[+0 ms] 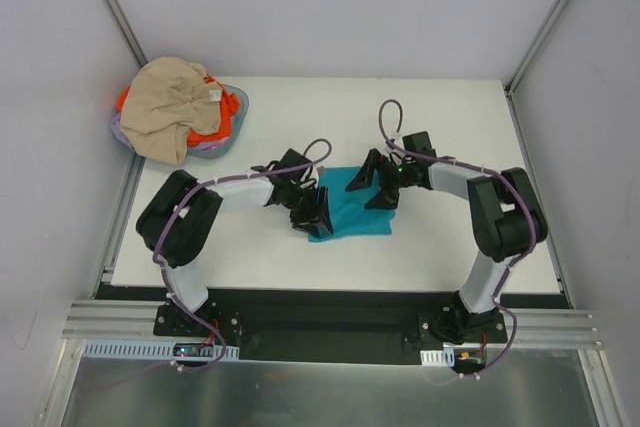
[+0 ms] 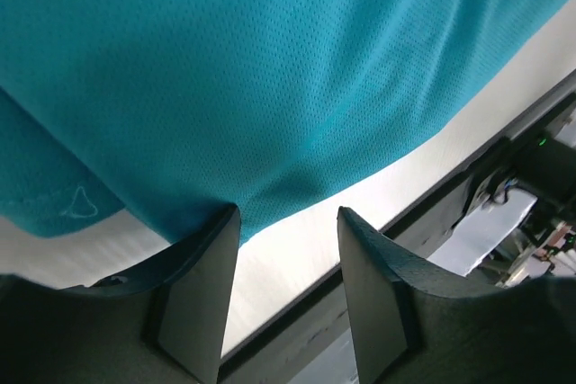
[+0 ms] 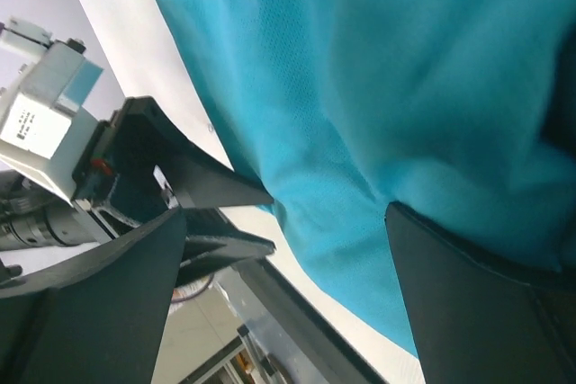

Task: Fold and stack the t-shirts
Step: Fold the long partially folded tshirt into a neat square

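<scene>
Left pincer point(image 2: 288, 215) at teal t-shirt point(image 2: 270, 69) hem

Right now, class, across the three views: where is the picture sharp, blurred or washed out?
Top external: evenly lit, sharp throughout. Left wrist: the teal t-shirt shows a crisp weave, while the table below its edge is washed out white. Right wrist: the same cloth is blurred at upper right.

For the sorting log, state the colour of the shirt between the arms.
The shirt is plain teal-blue; left wrist view shows it best.
</scene>
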You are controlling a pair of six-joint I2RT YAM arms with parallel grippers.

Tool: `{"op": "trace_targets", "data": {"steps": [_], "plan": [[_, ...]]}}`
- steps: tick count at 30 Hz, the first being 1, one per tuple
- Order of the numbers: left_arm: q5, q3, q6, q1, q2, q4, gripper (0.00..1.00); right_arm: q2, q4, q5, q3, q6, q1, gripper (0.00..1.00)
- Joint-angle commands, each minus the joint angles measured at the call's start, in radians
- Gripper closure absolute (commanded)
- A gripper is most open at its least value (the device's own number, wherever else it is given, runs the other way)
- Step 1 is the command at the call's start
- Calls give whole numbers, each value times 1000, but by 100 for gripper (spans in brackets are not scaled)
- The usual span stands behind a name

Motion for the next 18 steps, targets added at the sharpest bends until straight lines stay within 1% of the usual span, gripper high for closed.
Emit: {"op": "trace_targets", "data": {"steps": [1,2,3,4,5,8,12,13,15,18], "plan": [[-44,-167,-4,-51,-170,-74,52,-208,10,-1,-171,-22,39,3],[-45,-183,-7,-52,-246,-84,51,-236,8,-5,-191,-25,44,3],[-48,-193,-13,-54,-288,-85,50,-266,5,-5,-208,-30,53,3],[-51,-199,-15,-55,-323,-87,49,-324,5,-5,-226,-34,54,3],[-51,-195,-15,-55,-380,-88,45,-349,-8,-7,-226,-46,56,3],[-31,-134,4,-55,-428,-90,44,-415,-54,2,-187,-88,56,3],[-56,-22,65,-49,-373,-94,43,-393,-79,4,-130,-105,53,3],[-59,19,70,-45,-324,-99,43,-382,-79,5,-122,-106,51,3],[-62,63,99,-15,-276,-113,43,-345,-73,22,-105,-109,48,3],[-103,129,114,31,-189,-111,43,-293,-58,53,-81,-123,38,3]]}}
